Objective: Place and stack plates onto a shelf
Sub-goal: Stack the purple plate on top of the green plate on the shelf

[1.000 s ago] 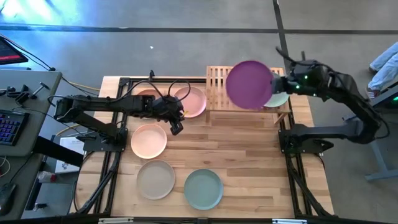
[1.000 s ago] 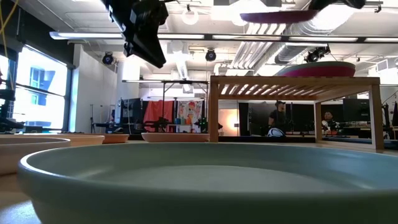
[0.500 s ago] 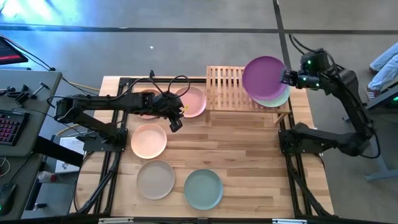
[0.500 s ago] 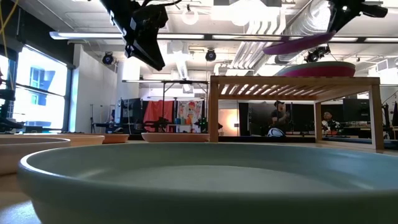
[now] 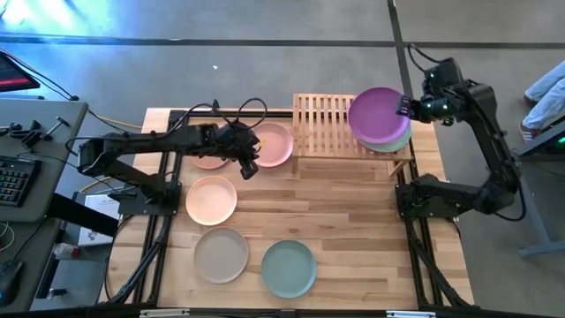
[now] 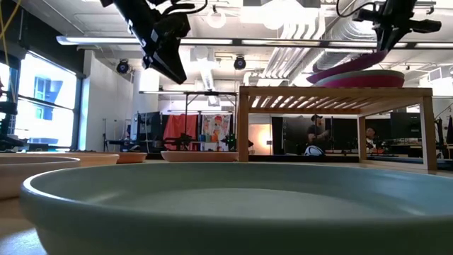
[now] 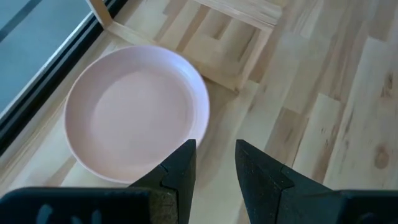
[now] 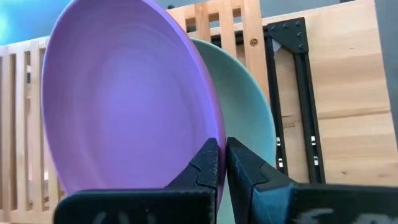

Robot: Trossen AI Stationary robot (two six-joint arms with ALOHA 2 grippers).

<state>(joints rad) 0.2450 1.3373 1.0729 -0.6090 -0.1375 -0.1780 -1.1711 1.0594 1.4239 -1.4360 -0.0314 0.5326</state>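
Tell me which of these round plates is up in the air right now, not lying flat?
The purple round plate, pinched at its rim by the right gripper and tilted over the wooden slatted shelf. The other plates lie flat.

Light is even and bright from above in the high view, with soft, short shadows on the counter (image 5: 353, 221). The low view looks into bright ceiling lamps (image 6: 283, 14) and a glaring window (image 6: 42, 92), so the arms read as dark silhouettes; the nearest plate (image 6: 226, 205) fills the foreground out of focus. In both wrist views the dark fingers (image 7: 177, 174) sit soft-edged and close
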